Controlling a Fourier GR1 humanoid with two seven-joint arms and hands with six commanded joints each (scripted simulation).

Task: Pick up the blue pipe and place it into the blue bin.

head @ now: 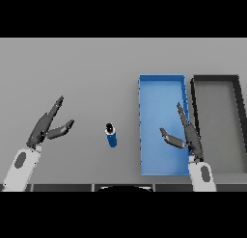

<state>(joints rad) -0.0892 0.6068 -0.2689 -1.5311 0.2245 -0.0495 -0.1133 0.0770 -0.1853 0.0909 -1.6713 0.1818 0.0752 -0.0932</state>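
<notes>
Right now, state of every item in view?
Pipe: standing upright on the table, not held, left of the blue bin.
Blue bin: open, nothing in it.
Black bin: open, nothing in it.
Left hand: open, holding nothing.
Right hand: open, over the blue bin.

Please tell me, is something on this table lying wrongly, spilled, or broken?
Nothing stands out. The short blue pipe with a dark end stands intact on the grey table, left of the blue rectangular bin. A dark grey bin sits beside it. The left hand and right hand hover open.
</notes>
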